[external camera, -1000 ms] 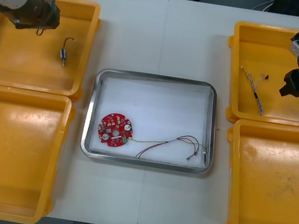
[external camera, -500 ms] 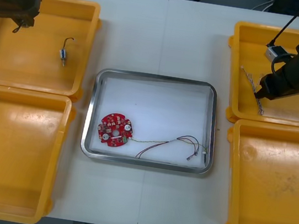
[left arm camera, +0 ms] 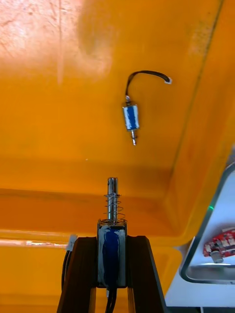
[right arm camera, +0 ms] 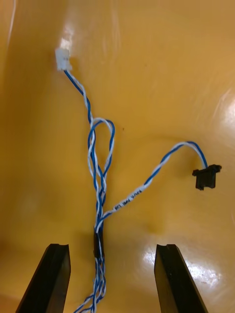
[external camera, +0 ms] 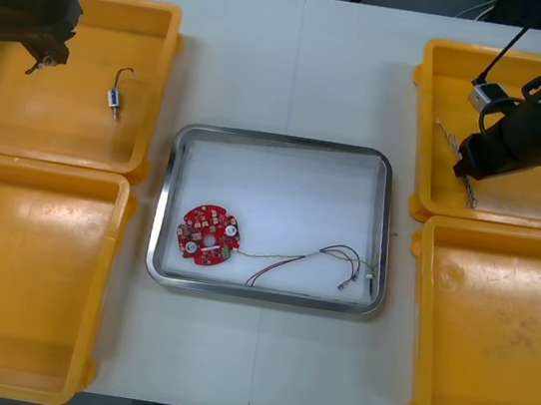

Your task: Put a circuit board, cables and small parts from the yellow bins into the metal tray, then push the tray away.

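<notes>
Two claws hang over the far bins, one at each side of the light table (external camera: 295,65). At the left, the left claw (external camera: 45,52) is above the far-left yellow plastic bin (external camera: 60,123), near its outer far corner. From its wrist, its black fingers (left arm camera: 78,274) are clenched on a small metal part (left arm camera: 112,205), a blue-bodied cylinder whose spring and plunger stick out past the fingertips. A second small metal part (external camera: 116,97) of the same kind, with a curled black lead, lies loose on the bin floor, well apart from that claw on the tray side.

The rectangular shiny-rimmed metal tray (external camera: 284,140), white inside, sits mid-table between the bins. It already holds a round red circuit board (external camera: 208,235) in its near left part. A thin red and yellow cable (external camera: 328,261) trails from the board toward the near right corner.

At the right, the right claw (external camera: 464,169) is low over the inner side of the far-right yellow bin (external camera: 522,203). Its fingers (right arm camera: 54,274) are spread wide, released, gripping nothing. The twisted blue and white cable (right arm camera: 100,195) lies on the bin floor, and this arm is by far the nearer to it. Its bundled length runs straight away from the claw, passing between the two fingers, with a short black sleeve about level with the fingertips. Since the strands lie crosswise to the closing direction, lowering and squeezing at the sleeve looks likely to catch them.
</notes>
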Controlling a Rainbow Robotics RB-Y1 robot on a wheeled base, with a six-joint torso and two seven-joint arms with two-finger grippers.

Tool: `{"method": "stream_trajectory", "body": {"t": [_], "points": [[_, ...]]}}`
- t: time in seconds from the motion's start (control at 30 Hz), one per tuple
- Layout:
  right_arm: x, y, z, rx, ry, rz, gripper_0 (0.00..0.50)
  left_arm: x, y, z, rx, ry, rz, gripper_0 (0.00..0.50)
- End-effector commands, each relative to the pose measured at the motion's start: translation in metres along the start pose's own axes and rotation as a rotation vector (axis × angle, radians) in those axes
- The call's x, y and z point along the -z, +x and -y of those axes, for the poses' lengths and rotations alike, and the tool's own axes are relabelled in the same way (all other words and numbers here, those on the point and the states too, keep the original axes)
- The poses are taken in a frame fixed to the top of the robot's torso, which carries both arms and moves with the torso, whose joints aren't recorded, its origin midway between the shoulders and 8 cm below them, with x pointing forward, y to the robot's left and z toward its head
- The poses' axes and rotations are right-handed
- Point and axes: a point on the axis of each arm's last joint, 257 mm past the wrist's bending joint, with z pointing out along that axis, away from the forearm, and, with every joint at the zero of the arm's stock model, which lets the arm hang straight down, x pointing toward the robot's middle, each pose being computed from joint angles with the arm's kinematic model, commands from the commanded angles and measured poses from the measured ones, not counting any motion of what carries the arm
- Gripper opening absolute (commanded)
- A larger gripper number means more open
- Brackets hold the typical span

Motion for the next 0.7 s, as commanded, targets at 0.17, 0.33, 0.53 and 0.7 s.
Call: {"method": "stream_trajectory", "body": {"t": [0.17,0.33,0.53,0.7], "points": [[-0.002,-0.011,-0.010,0.020,0.010,0.017,0.500,0.029,-0.013,0.042,0.115,0.029,0.063,0.000],[-0.010,-0.004,-0.012,0.043,0.025,-0.001,0.500,0.018,-0.001,0.075,0.192,-0.007,0.095,0.000],[-0.018,0.005,-0.009,0.050,0.045,-0.020,0.500,0.003,0.020,0.108,0.241,0.001,0.136,0.000],[-0.024,0.011,-0.006,0.048,0.053,-0.022,0.500,-0.012,0.036,0.138,0.299,0.058,0.145,0.000]]}}
